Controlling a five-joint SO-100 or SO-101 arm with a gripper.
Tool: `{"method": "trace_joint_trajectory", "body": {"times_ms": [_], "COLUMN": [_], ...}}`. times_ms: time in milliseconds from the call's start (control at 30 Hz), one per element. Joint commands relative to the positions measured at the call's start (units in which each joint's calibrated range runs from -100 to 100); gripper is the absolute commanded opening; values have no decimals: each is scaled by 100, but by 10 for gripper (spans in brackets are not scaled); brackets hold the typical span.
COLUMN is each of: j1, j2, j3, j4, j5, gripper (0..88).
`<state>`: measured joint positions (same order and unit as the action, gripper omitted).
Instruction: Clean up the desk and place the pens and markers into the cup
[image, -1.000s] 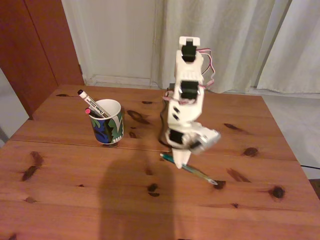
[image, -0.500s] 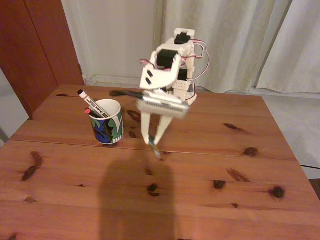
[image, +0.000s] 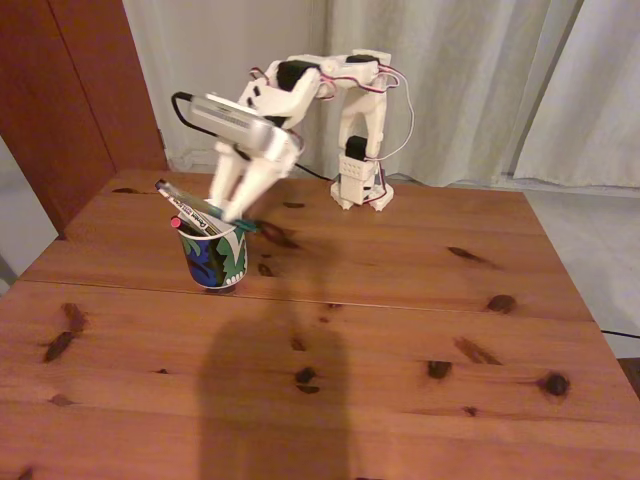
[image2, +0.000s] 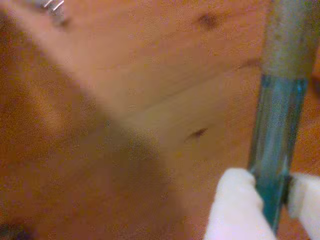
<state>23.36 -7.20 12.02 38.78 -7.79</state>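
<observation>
While the wrist view is blurred, we can make out the teal-green translucent pen (image2: 274, 150) running up the right side of the picture, its barrel see-through blue-green low down and dull grey-brown higher up. Two white fingers (image2: 232, 207) of the claw (image2: 272, 200) press against it from either side, so we read the claw as pinched onto the pen with only the barrel between the tips. Behind the pen lies the reddish-brown knotted pine bench (image2: 125, 100).

From the fixed view, we see the claw (image: 232, 215) angled down and just above the rim of the handleless ceramic cup with blue, green and white leaf shapes (image: 214, 255), which stands on the left part of the bench (image: 400, 330). A short teal piece of the pen (image: 248, 227) pokes out beside the fingertips, over the cup's right edge. Inside the cup lean a white marker with a black cap (image: 180, 203) and a pen with a red-pink end (image: 177, 223). Farther back, the white arm's base (image: 362, 190) sits near the bench's far edge, before pale curtains (image: 480, 80).
</observation>
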Motion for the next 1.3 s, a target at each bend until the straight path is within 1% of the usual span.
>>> {"method": "trace_joint_trajectory", "body": {"times_ms": [0, 167, 333, 533, 700, 900, 1267], "j1": [177, 370, 426, 443, 716, 1022, 1198], "j2": [-393, -343, -409, -782, -1146, -1526, -2031], "j3": [530, 1413, 1774, 1837, 2053, 2604, 3668], "j4": [-1388, -2816, -3538, -3564, -3547, -3573, -3573], "j5": [-64, -64, -43, -54, -54, -28, -12], "gripper": [8, 8, 8, 8, 8, 8, 8]}}
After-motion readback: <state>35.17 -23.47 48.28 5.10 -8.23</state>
